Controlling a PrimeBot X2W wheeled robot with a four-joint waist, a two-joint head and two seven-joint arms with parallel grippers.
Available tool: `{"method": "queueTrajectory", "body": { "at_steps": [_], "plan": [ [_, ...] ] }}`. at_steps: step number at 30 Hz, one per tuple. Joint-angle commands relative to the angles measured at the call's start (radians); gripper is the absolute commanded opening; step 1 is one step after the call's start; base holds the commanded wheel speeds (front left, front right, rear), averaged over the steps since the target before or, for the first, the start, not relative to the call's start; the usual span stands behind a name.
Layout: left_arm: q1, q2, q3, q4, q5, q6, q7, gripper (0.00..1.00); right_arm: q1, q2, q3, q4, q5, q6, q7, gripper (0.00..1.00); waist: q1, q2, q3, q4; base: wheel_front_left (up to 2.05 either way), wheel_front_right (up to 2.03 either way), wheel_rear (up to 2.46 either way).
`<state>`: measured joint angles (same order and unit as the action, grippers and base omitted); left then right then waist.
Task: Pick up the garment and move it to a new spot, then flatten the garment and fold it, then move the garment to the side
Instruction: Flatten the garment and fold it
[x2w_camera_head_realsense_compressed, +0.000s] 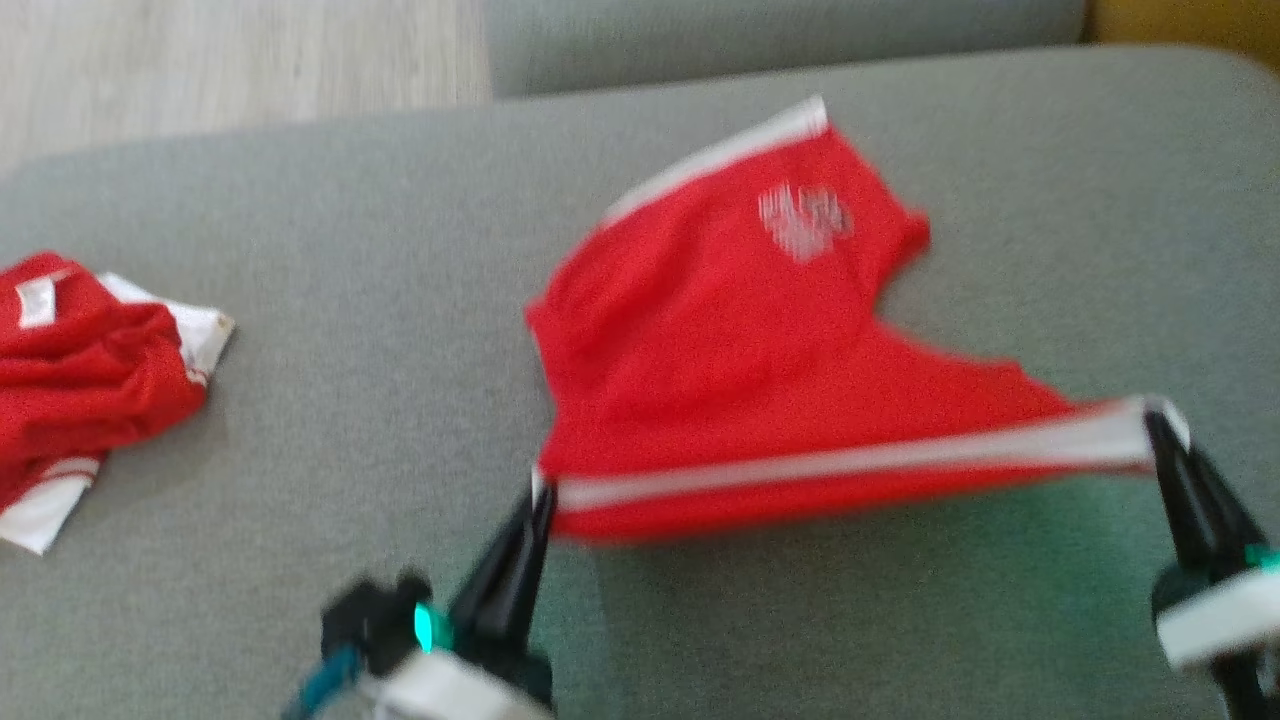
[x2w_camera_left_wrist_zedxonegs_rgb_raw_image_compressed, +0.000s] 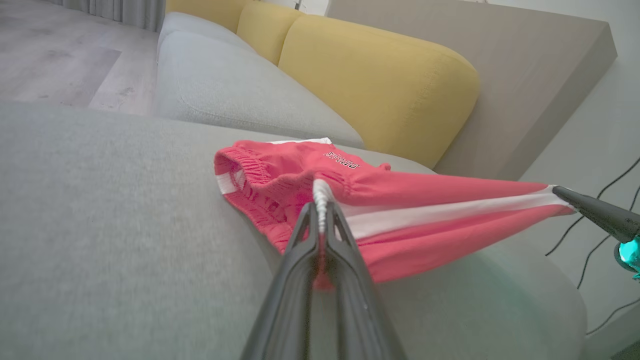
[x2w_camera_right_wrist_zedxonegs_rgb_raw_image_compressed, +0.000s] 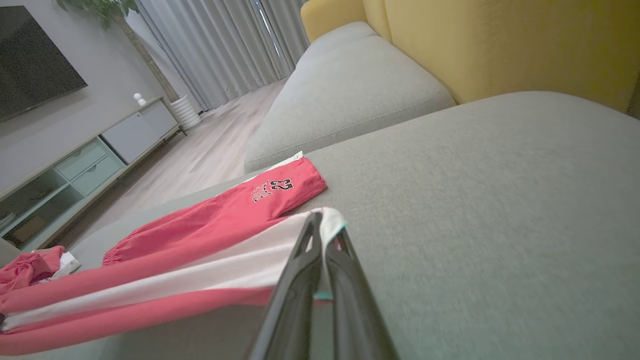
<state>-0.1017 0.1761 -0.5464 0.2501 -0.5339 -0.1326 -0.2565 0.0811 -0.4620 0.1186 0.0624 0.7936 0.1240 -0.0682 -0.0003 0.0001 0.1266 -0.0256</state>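
Head view — red garment (x2w_camera_head_realsense_compressed: 750, 340) stretched taut — white-striped edge pinched by left gripper (x2w_camera_head_realsense_compressed: 540, 495) and right gripper (x2w_camera_head_realsense_compressed: 1158, 420).

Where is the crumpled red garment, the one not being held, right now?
Head view: the crumpled garment lies on the grey cushion at far left, apart from the red shorts stretched between the left pincer and the right pincer.

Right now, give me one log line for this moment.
left tool: shut on shorts | right tool: shut on shorts | shorts: stretched between both, far end on sofa
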Motion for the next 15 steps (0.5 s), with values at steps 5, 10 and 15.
{"method": "queueTrajectory", "body": {
  "at_steps": [5,10,15],
  "plan": [
    [0.153,0.025,0.092,-0.119,0.032,0.002,-0.005,0.00,0.177,0.006,-0.102,-0.189,-0.028,0.007,0.052,0.00,0.0003,-0.0001,-0.092,-0.011,0.00,0.00,0.00],
    [0.223,0.002,0.119,-0.188,0.038,0.002,-0.005,0.00,0.260,0.069,-0.177,-0.306,-0.104,0.007,0.126,0.00,0.0003,-0.0001,-0.111,-0.001,0.00,0.00,0.00],
    [0.190,-0.020,0.097,-0.200,0.028,0.002,-0.005,0.00,0.221,0.101,-0.199,-0.317,-0.157,0.007,0.173,0.00,0.0003,-0.0001,-0.089,0.016,0.00,0.00,0.00]
  ]
}}
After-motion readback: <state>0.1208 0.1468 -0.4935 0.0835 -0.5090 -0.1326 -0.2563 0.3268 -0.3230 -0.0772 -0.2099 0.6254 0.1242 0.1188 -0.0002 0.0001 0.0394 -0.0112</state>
